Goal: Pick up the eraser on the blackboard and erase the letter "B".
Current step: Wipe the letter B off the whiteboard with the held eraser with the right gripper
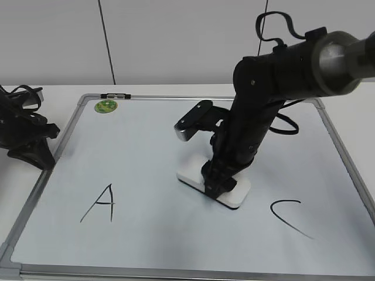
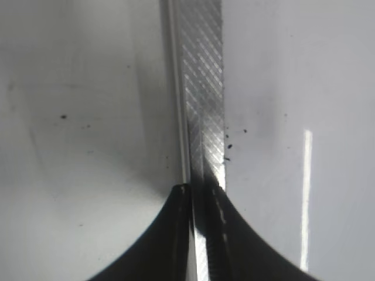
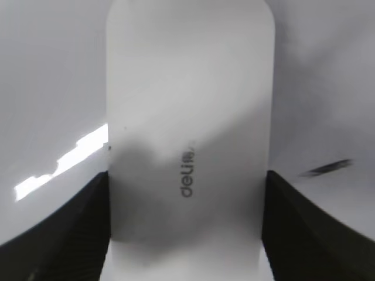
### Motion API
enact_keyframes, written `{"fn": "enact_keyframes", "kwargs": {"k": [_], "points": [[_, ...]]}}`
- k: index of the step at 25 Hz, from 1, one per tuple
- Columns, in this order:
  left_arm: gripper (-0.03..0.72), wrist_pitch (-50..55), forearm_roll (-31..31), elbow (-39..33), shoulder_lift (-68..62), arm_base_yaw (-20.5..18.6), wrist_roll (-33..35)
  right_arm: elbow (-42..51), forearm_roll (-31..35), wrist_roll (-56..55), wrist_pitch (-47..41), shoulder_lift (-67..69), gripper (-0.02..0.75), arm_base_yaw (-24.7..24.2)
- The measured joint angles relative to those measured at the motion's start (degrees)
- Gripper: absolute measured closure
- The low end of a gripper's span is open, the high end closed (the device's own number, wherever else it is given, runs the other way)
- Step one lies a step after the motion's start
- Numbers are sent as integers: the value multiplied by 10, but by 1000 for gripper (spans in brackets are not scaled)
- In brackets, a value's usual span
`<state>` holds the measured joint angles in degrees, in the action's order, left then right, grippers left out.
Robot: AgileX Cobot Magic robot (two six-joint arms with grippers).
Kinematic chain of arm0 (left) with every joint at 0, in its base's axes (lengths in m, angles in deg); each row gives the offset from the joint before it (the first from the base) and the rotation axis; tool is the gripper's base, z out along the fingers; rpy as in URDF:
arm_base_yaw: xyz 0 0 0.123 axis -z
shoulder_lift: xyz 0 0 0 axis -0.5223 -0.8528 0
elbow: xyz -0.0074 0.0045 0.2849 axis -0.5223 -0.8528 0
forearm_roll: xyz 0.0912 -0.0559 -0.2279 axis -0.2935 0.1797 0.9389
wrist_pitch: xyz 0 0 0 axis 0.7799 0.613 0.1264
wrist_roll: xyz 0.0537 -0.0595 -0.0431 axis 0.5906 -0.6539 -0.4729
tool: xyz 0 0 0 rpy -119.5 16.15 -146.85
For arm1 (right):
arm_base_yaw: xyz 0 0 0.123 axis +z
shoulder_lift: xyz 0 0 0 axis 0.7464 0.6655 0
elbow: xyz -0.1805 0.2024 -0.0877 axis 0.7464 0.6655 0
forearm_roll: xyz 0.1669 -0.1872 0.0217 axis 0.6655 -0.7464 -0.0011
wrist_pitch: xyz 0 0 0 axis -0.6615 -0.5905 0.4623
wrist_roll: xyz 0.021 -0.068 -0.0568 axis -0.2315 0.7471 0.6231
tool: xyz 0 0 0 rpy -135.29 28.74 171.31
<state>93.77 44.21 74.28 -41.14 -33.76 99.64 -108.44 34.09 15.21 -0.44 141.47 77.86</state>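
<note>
The white eraser [image 1: 237, 196] lies flat on the blackboard [image 1: 146, 134], between the black "A" [image 1: 101, 204] and the black "C" [image 1: 290, 215]. My right gripper [image 1: 218, 181] comes down on it from above. In the right wrist view its two fingers [image 3: 187, 174] press both long sides of the eraser [image 3: 187, 105], grey lettering up. No letter "B" shows; the eraser and arm cover the middle of the board. A short dark stroke [image 3: 325, 168] lies right of the eraser. My left gripper [image 1: 41, 157] is shut and empty at the board's left edge, over the metal frame [image 2: 202, 88].
A round green sticker [image 1: 106, 106] sits at the board's far left corner. The left arm's black body [image 1: 20, 132] and cables hang over the white table left of the board. A wall stands behind the table.
</note>
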Motion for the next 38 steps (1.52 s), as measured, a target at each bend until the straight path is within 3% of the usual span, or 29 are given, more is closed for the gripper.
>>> {"fn": "enact_keyframes", "kwargs": {"k": [5, 10, 14, 27, 38], "points": [[654, 1, 1, 1, 0, 0, 0, -70, -28, -7, -41, 14, 213, -61], [654, 1, 1, 1, 0, 0, 0, -132, -79, -45, -59, 14, 213, -98], [654, 1, 1, 1, 0, 0, 0, -155, -84, -65, -78, 14, 213, -122], [655, 1, 3, 1, 0, 0, 0, -156, -75, -67, -126, 14, 213, -128], [655, 1, 3, 1, 0, 0, 0, -157, -52, -61, -113, 55, 213, -127]]}}
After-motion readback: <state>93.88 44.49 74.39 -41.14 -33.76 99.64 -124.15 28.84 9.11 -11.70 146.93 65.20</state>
